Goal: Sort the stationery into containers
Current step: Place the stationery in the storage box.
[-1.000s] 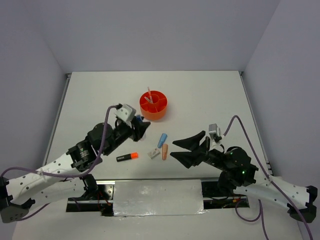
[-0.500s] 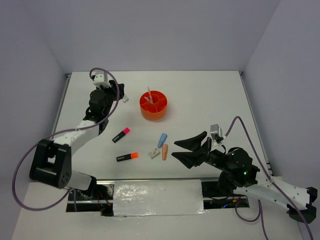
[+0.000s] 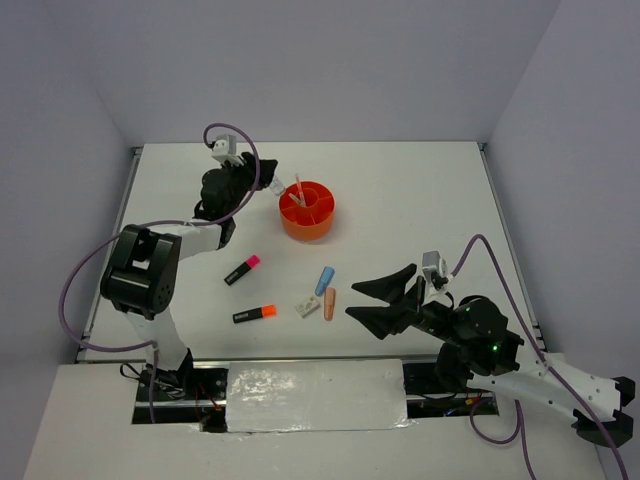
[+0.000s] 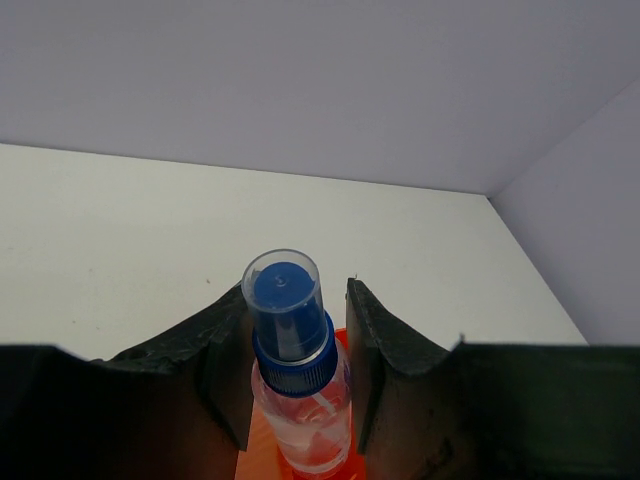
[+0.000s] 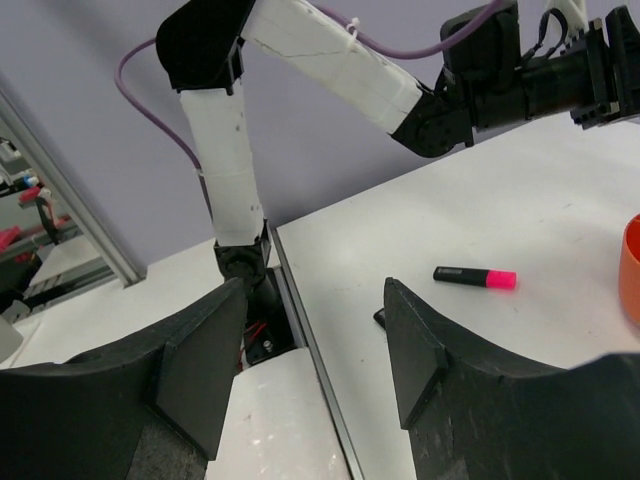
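Observation:
My left gripper (image 3: pixel 266 184) is shut on the blue-clear spray bottle (image 4: pixel 296 372), held upright just left of the orange tub (image 3: pixel 320 229); the orange tub (image 4: pixel 249 456) shows under the bottle in the left wrist view. A thin pen (image 3: pixel 298 190) stands in the tub. On the table lie a pink-capped highlighter (image 3: pixel 241 270), an orange-capped highlighter (image 3: pixel 254 314), and blue (image 3: pixel 325 279), white (image 3: pixel 307 306) and salmon (image 3: pixel 329 303) erasers. My right gripper (image 3: pixel 385 298) hovers open right of the erasers, with nothing between its fingers (image 5: pixel 200 370).
The left arm stretches along the table's left side to the back. In the right wrist view the pink highlighter (image 5: pixel 475 277) lies ahead and the tub's rim (image 5: pixel 630 270) shows at the right edge. A foil-covered plate (image 3: pixel 315 395) sits between the arm bases.
The left arm has swung from the table's middle to the back left and then right toward the tub, carrying the spray bottle. This uncovered the pink highlighter. The right gripper has barely shifted.

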Controlling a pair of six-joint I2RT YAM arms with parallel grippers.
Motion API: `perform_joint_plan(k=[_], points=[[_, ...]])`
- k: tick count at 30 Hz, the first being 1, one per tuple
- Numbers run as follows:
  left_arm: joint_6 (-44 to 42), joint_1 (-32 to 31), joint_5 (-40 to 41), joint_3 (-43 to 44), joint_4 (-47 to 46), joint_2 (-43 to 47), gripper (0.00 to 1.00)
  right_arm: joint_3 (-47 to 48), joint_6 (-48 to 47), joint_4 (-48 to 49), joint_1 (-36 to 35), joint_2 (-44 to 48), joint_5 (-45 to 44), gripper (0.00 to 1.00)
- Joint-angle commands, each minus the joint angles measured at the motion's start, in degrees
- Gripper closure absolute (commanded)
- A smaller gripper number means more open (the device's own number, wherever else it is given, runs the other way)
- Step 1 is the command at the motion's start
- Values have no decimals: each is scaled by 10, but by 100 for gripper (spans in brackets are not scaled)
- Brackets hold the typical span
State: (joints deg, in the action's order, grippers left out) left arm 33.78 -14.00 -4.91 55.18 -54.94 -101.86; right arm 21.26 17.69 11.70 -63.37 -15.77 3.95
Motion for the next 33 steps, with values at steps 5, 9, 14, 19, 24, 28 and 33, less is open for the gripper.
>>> perform_joint_plan(k=[5, 9, 14, 19, 24, 28, 33], points=[[41, -1, -46, 41, -103, -41, 100, 30, -21, -9, -2, -12, 14, 35], [47, -1, -58, 35, -117, -51, 100, 27, -24, -3, -2, -16, 19, 35], [50, -1, -65, 20, -129, -57, 100, 25, -23, 5, -2, -17, 23, 35], [52, -2, -76, 19, -136, -67, 100, 29, -24, 2, -2, -22, 29, 35], [45, -2, -75, 16, -132, -69, 97, 30, -23, 2, -2, -16, 35, 35], [45, -2, -77, 16, -128, -75, 92, 32, -26, 2, -1, -17, 36, 35], [51, -2, -91, 17, -136, -87, 88, 31, -28, 4, -2, -22, 44, 35]])
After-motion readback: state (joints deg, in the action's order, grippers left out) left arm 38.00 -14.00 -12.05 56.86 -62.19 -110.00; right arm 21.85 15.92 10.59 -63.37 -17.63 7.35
